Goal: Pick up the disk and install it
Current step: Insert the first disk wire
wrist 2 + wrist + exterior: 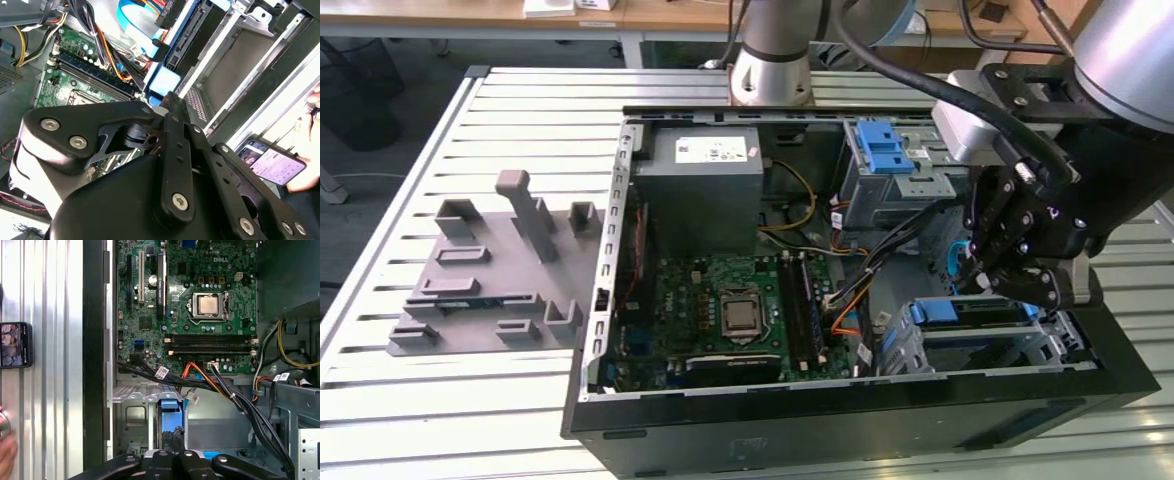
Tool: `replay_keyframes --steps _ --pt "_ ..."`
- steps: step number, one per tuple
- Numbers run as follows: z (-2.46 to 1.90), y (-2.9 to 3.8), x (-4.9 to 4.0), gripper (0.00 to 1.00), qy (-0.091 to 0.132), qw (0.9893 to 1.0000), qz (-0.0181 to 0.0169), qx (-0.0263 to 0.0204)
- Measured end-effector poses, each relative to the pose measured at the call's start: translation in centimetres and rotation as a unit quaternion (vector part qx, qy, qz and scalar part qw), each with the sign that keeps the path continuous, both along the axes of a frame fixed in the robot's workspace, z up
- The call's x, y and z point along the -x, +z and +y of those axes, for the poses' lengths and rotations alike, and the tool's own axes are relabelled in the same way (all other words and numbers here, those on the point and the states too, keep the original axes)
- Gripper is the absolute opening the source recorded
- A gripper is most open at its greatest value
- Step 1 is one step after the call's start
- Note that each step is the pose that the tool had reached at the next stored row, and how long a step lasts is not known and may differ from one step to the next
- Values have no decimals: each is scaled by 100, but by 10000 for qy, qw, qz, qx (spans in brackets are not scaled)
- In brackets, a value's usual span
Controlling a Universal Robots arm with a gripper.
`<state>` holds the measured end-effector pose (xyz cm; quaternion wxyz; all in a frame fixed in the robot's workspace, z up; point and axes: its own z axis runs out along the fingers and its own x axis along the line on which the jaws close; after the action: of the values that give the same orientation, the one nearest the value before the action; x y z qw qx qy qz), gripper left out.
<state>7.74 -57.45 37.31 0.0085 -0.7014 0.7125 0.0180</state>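
Observation:
The disk (967,312) stands on edge in the drive cage (1047,345) at the near corner of the open computer case on the exterior view's right. Only its blue carrier edge shows. My gripper (998,288) hangs right above that edge. In both wrist views the black fingers are drawn together, and their tips (167,97) meet the blue carrier (164,80). I see nothing held between them. In the first wrist view the gripper (173,434) covers the near end of the blue carrier (169,412), and the silver body is hidden in the cage.
Black and orange cables (220,387) run beside the cage, next to the motherboard (734,310). A second cage with a blue latch (887,150) and a grey power supply (707,170) sit farther back. A grey fixture (494,270) lies left of the case. A phone (15,345) and a hand (6,457) are outside it.

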Motion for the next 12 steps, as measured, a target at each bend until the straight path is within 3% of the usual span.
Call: replay_keyframes --steps 12 --pt "0 -16 -2 11 0 10000 0 -2"
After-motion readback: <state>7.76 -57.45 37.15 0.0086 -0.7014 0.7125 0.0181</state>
